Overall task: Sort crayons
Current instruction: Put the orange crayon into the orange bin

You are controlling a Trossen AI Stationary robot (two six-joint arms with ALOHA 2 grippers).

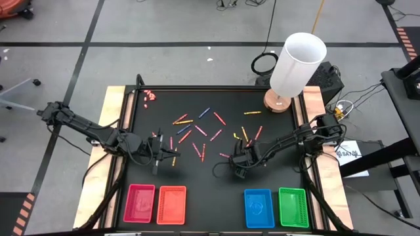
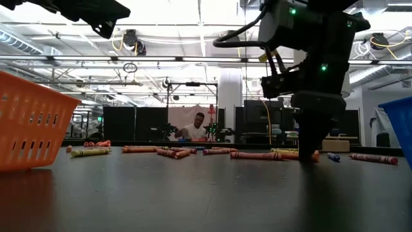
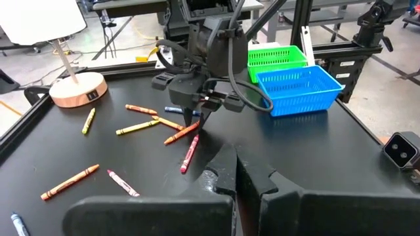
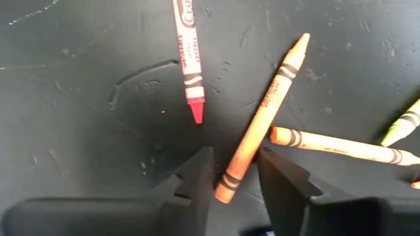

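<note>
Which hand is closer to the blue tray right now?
Right. The right hand sits over the crayons just beyond the blue tray; the left hand hangs far across, nearer the orange tray.

Four trays (image 1: 140,202), one lamp (image 1: 293,65), two arms (image 1: 85,124), roughly twenty scattered crayons (image 1: 201,130).

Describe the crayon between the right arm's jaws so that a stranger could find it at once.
Start at the blue tray and go up to the right gripper. Between its jaws an orange crayon lies on the black table. A red crayon lies apart beside it; only the orange one reaches between the jaws.
</note>
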